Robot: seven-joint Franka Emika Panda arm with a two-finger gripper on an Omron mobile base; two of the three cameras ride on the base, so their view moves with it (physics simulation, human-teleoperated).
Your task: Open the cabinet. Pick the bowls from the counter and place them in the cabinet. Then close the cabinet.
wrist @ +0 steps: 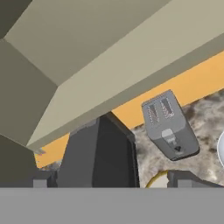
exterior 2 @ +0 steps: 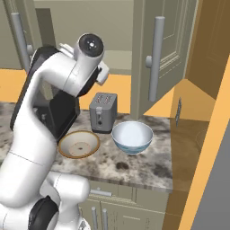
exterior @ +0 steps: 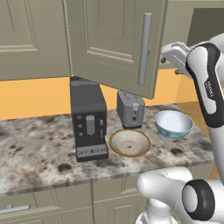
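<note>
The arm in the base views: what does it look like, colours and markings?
The arm is glossy white with rounded, tube-like links and dark grey to black joints; a round dark cap with a small shiny centre closes one joint. In the left base view a dark band with small lettering runs along one link. The gripper has two small dark grey finger tips.

Cabinet (exterior: 116,43) open — bowls (exterior: 130,142) on counter (exterior: 39,153)

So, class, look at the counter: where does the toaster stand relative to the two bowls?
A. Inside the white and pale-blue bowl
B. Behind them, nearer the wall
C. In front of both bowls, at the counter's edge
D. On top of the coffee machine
B: the toaster stands back near the orange wall, with the tan bowl and the white and pale-blue bowl in front of it, nearer the front edge of the counter.
</note>
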